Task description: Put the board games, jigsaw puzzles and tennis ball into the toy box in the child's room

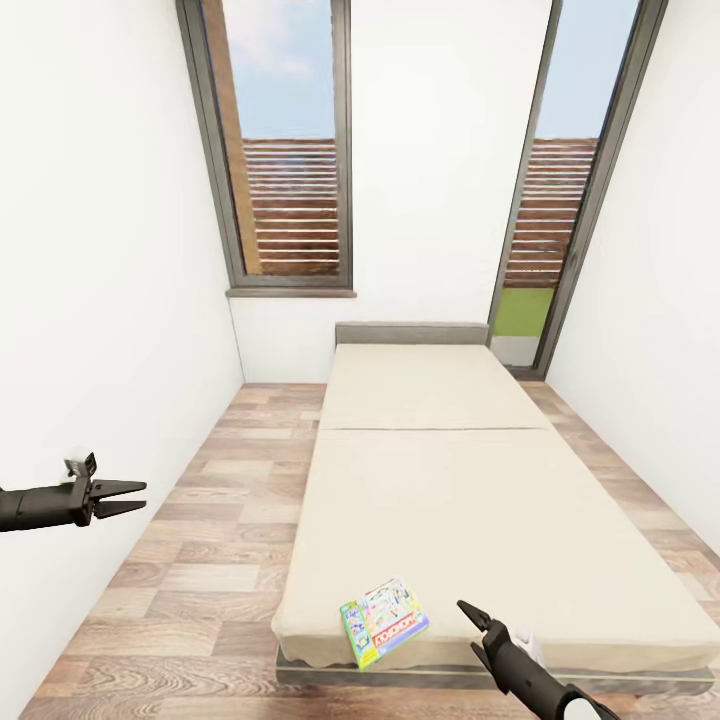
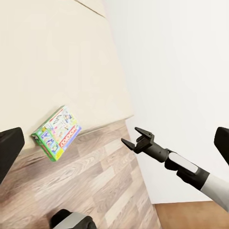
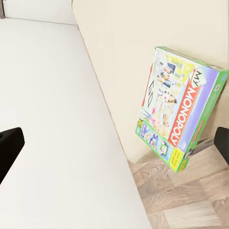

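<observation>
Green-edged and marked "MY MONOPOLY", a board game (image 1: pixel 385 621) is seen at the bed's (image 1: pixel 450 500) foot corner, near the right hand (image 1: pixel 470 630), which is spread open and empty.

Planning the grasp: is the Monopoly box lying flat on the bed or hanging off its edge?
Flat, printed face up: the Monopoly box rests on the bed at its near edge, one corner slightly overhanging.

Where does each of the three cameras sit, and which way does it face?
Head view: high on the robot, facing down the bed; both hands show, left hand, right hand.
Left wrist view: beside the bed, looking across at the right hand.
Right wrist view: close to the board game.
All three share that game.
</observation>
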{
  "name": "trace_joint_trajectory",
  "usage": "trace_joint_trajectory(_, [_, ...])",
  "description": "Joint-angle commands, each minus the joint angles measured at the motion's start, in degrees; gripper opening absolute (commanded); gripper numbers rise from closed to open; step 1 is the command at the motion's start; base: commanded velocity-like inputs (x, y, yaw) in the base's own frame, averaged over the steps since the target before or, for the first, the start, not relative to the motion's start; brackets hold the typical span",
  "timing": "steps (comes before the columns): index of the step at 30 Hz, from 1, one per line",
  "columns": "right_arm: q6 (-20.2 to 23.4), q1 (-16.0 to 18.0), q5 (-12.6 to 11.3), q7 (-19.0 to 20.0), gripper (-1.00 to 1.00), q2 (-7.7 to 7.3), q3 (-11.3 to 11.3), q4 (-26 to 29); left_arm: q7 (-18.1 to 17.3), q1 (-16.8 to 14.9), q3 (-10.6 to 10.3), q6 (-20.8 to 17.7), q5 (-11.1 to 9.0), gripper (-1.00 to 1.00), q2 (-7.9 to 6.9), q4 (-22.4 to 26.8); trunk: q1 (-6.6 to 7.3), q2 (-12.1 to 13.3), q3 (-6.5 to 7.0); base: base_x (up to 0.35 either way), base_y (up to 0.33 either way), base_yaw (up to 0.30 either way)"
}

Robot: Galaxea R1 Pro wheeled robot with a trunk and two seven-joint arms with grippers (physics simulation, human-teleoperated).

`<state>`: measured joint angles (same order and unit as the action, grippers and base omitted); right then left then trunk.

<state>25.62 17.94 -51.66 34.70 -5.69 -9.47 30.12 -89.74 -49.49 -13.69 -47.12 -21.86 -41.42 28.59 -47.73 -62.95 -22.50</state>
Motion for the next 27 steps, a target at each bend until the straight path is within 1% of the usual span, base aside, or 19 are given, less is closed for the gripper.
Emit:
trace_joint_trajectory(1, [0.48, 0.03, -0.35, 0.01, 1.0, 0.04, -0.18, -0.01, -0.26, -0.1, -0.37, -0.6, -0.21, 1.0, -0.07, -0.02, -0.23, -0.46, -0.25, 0.0, 0.0, 0.0])
trace_joint_trajectory(20, [1.16, 0.04, -0.97, 0.06, 1.0, 0.55, -0.38, -0.26, -0.26, -0.16, 0.0, -1.18, -0.69, 1.0, -0.73, 0.39, -4.4, -8.08, -3.66, 0.0, 0.0, 0.0])
trace_joint_trajectory(23, [2.2, 0.03, -0.98, 0.01, 1.0, 0.65, -0.35, -0.29, -0.26, -0.17, 0.1, -1.29, -0.71, 1.0, -0.7, 0.45, -5.06, -9.29, -4.2, 0.0, 0.0, 0.0])
trace_joint_trajectory(27, [5.06, 0.05, -1.0, 0.0, 1.0, 0.77, -0.36, -0.31, -0.26, -0.17, 0.2, -1.36, -0.72, 1.0, -0.41, 0.53, -5.94, -10.89, -4.92, 0.0, 0.0, 0.0])
